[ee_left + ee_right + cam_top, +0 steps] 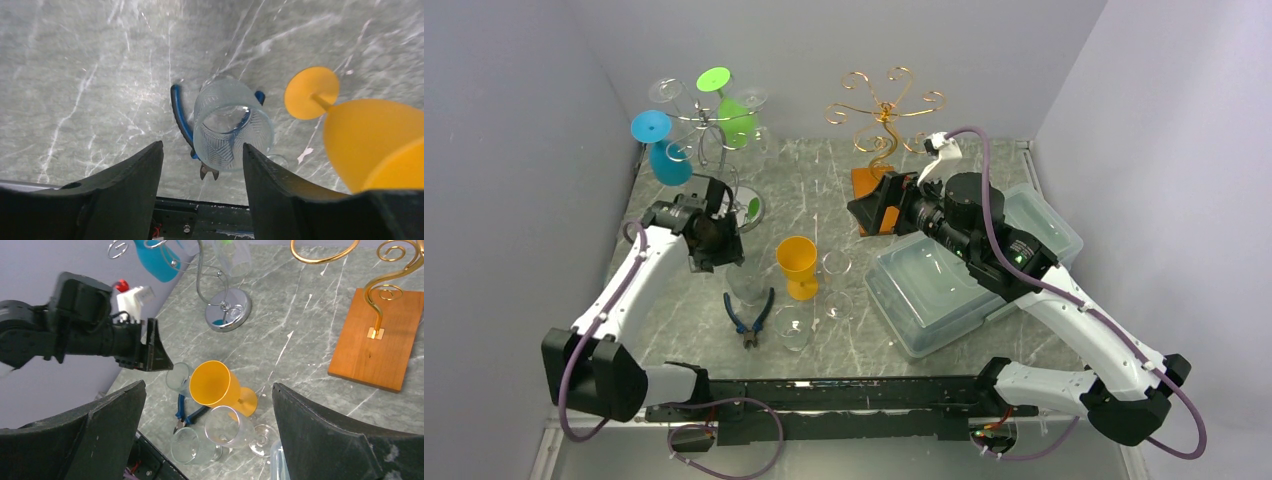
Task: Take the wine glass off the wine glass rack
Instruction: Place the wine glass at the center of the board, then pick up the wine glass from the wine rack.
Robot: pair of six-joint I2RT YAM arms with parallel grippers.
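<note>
The silver wine glass rack (709, 130) stands at the back left. A blue glass (664, 150), a green glass (734, 120) and clear glasses (752, 97) hang on it. My left gripper (714, 245) is open, away from the rack. In the left wrist view (202, 145) its jaws stand apart just short of a clear ribbed glass (232, 130) that stands upright on the table (746, 285), untouched. My right gripper (872, 212) is wide open and empty, hovering over mid table (209, 385).
An orange glass (797, 262) and two clear glasses (836, 270) (794, 325) stand at mid table. Blue-handled pliers (749, 318) lie by the ribbed glass. A gold rack (884, 110) on a wooden base (375, 337) is at the back. Clear plastic containers (934, 285) are on the right.
</note>
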